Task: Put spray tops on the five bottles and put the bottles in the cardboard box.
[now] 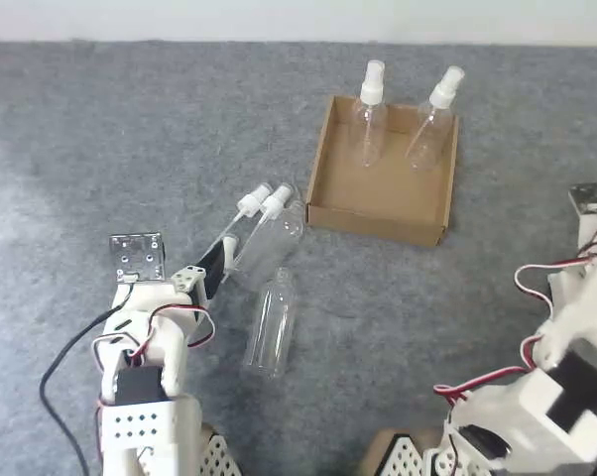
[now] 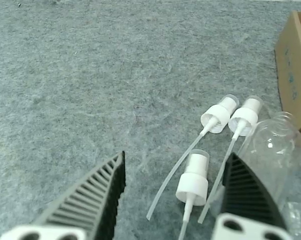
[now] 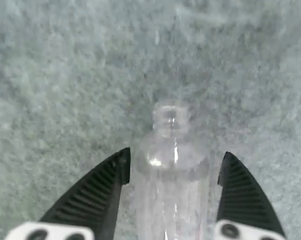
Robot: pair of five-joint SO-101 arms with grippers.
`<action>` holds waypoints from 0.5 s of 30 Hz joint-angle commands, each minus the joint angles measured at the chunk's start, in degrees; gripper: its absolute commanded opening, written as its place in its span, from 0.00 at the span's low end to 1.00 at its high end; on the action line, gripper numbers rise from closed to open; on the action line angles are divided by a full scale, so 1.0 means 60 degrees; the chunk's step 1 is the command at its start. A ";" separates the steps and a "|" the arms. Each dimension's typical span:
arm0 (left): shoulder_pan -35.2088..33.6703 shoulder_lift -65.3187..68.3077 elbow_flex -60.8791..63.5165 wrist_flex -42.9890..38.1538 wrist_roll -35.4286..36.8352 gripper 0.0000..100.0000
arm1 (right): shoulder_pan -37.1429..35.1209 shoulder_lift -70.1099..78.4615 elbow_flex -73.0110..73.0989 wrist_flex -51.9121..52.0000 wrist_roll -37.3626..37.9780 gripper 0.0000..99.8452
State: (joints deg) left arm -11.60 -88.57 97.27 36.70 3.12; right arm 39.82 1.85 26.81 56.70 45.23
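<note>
Three loose white spray tops lie on the grey carpet: two side by side and a third nearer. My left gripper is open, its fingers either side of that third top; the high view has it at the tops. Two clear uncapped bottles lie beside it, one with its neck at the tops and one nearer me. The cardboard box holds two bottles with tops. My right gripper is part open, its fingers either side of another uncapped bottle on the carpet.
The right arm is folded back at the near right corner, away from the box. A metal bracket is mounted on the left arm. Bare carpet stretches across the far left and between the two arms.
</note>
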 commanded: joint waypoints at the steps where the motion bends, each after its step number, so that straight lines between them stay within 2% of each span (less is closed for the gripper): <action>1: 0.0000 0.0059 -0.0066 0.0044 -0.0088 0.30 | -0.0125 -0.0095 -0.0586 0.0066 -0.0176 0.24; 5: 0.0000 0.0059 -0.0066 0.0044 -0.0088 0.30 | -0.0110 -0.0081 -0.0571 0.0081 -0.0029 0.24; 8: 0.0000 0.0059 -0.0066 0.0044 -0.0088 0.30 | -0.0081 -0.0081 -0.0469 0.0330 0.0645 0.24; 15: 0.0000 0.0059 -0.0066 0.0044 -0.0088 0.30 | -0.0051 0.0315 -0.0234 0.0051 0.0718 0.24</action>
State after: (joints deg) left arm -11.60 -88.57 97.27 36.70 3.12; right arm 39.47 2.11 26.46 57.93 48.66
